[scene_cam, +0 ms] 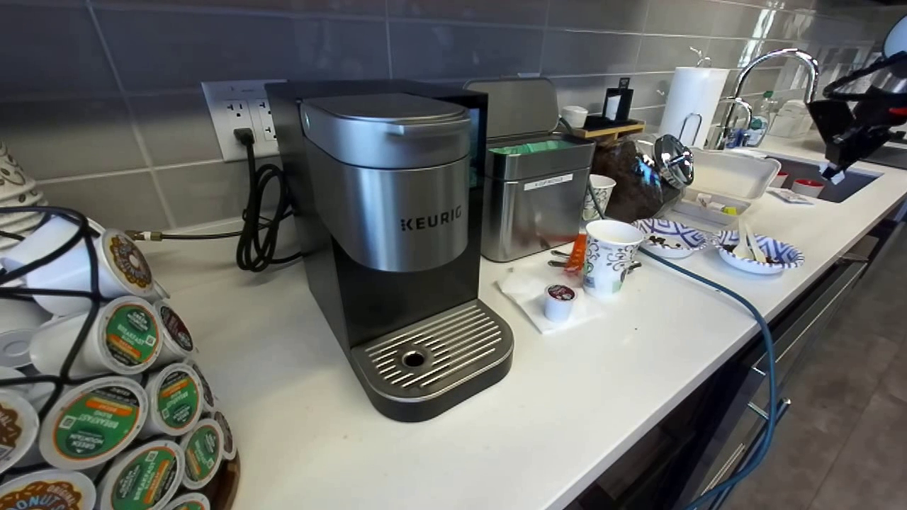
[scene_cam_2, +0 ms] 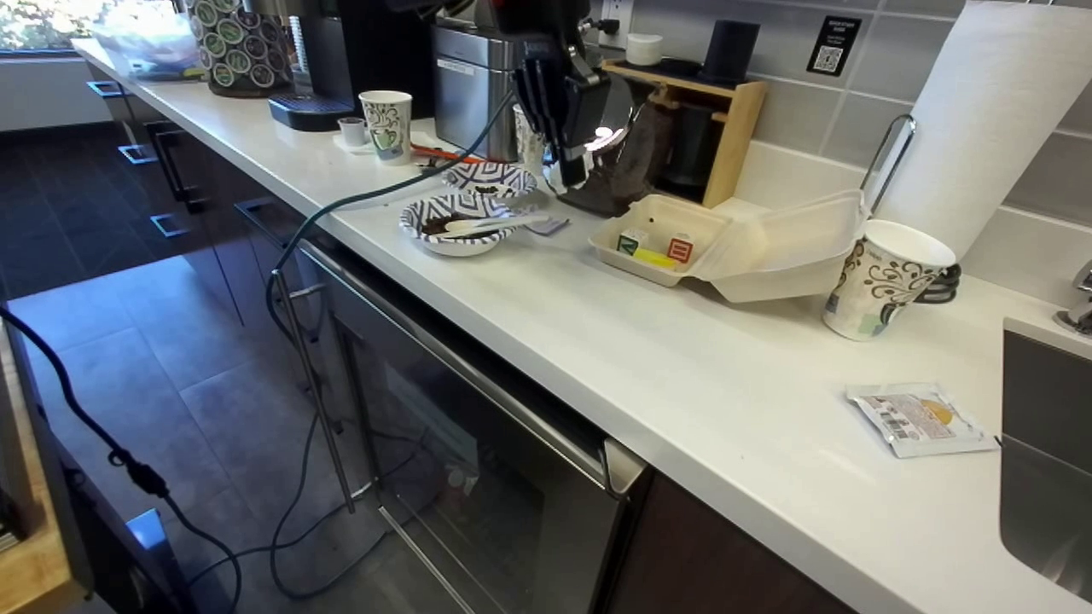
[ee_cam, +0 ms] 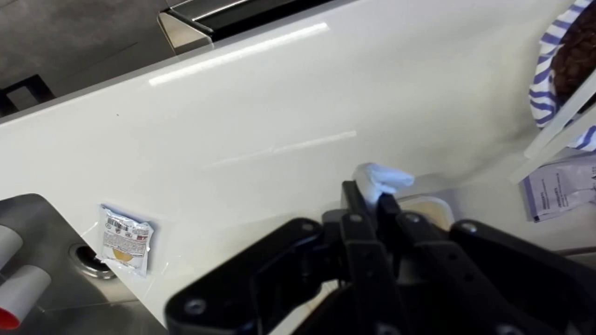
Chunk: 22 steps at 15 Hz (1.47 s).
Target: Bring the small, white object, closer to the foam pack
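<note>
My gripper [ee_cam: 370, 195] is shut on a small, white, crumpled object [ee_cam: 379, 179], which sticks out past the fingertips in the wrist view. In an exterior view the gripper [scene_cam_2: 573, 153] hangs over the counter, in front of the glass jar. The white object [scene_cam: 838, 178] also shows at the fingertips in an exterior view. The foam pack [scene_cam_2: 772, 264] lies open on the counter, with small blocks and a yellow piece in one half. It also shows in an exterior view [scene_cam: 737, 170]. In the wrist view the foam pack [ee_cam: 433, 208] is mostly hidden behind the fingers.
Two patterned paper bowls [scene_cam_2: 456, 247] with dark beans and white utensils stand near the foam pack. A paper cup [scene_cam_2: 883, 281], a paper towel roll [scene_cam_2: 981, 128], a flat packet [scene_cam_2: 921, 418] and the sink [scene_cam_2: 1045, 452] are on its far side. A glass jar [scene_cam_2: 627, 170] lies behind.
</note>
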Available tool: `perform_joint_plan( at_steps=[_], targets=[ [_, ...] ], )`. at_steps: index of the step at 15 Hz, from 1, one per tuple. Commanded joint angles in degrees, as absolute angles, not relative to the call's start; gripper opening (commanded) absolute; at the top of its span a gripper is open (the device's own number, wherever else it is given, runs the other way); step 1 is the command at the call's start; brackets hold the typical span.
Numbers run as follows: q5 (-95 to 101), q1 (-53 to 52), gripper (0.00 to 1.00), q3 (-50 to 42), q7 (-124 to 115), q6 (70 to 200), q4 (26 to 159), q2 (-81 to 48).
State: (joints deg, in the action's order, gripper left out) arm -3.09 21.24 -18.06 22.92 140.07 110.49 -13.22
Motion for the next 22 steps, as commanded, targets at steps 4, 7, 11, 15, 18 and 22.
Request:
perform_joint_plan(
  at_steps=[4,7,11,15,18,22],
  targets=[
    [-4.29,26.95,0.02,-17.15,22.05,137.23,97.18,-27.75],
    [-4.27,29.21,0.02,-16.09,20.32,135.13,90.01,-33.89],
    [-4.58,31.51,0.02,-14.49,19.09,129.89,81.47,-40.12],
    [-6.77,34.36,0.35,-11.28,19.77,128.73,75.88,-43.47],
    [-6.21,35.28,0.55,-10.79,18.76,128.39,73.83,-43.97],
    [-6.31,35.61,0.86,-11.09,19.95,127.62,75.22,-41.21]
  ],
)
